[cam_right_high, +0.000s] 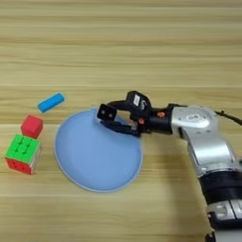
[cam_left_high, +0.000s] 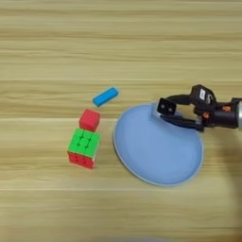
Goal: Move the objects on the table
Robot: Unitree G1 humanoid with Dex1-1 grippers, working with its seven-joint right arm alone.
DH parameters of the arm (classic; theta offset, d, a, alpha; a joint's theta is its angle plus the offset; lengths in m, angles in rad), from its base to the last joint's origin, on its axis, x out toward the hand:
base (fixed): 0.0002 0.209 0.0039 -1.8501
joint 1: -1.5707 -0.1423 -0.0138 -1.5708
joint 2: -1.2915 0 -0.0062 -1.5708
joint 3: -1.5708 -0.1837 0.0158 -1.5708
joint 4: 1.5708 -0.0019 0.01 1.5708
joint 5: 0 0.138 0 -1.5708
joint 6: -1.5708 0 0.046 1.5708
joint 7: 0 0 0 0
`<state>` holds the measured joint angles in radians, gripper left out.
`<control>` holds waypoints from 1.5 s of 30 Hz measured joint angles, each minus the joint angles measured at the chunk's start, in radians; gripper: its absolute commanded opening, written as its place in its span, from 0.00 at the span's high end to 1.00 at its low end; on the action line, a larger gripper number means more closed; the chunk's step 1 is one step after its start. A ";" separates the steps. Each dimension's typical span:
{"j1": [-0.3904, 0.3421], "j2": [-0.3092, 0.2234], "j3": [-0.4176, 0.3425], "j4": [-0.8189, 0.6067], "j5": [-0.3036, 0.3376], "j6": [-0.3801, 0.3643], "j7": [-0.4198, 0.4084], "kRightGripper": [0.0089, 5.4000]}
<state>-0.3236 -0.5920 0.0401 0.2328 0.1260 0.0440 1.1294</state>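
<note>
On plate [cam_left_high: 156,156]: only fingers [cam_left_high: 165,107] overhead.

— Where's the right arm [cam_right_high: 208,142]?
— It rises from the near right corner, bends at the silver forearm, then reaches left across the scene.
— And the hand [cam_right_high: 109,119]?
— Black, stretched out level and pointing left. Its two fingers [cam_right_high: 107,112] stand a little apart, one farther, one nearer, with a gap showing between them.
</note>
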 measured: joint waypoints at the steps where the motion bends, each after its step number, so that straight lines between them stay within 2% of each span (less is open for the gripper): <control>1: -0.007 0.011 0.000 -0.001 0.000 0.010 -0.014 0.54; 7: -0.063 0.077 0.012 0.008 -0.025 0.057 -0.116 0.54; 13: -0.136 0.143 0.053 0.137 -0.107 0.065 -0.234 0.54; 19: -0.215 0.205 0.078 0.290 -0.177 0.036 -0.350 0.54; 25: -0.300 0.279 0.081 0.463 -0.216 -0.007 -0.471 0.54; 31: -0.353 0.319 0.090 0.600 -0.244 -0.036 -0.513 0.54; 40: -0.396 0.321 0.086 0.696 -0.261 -0.037 -0.531 0.54; 41: -0.397 0.321 0.085 0.700 -0.260 -0.037 -0.531 0.49; 45: -0.398 0.317 0.080 0.710 -0.260 -0.036 -0.531 0.41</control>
<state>-0.7214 -0.2749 0.1198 0.9427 -0.1344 0.0075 0.5981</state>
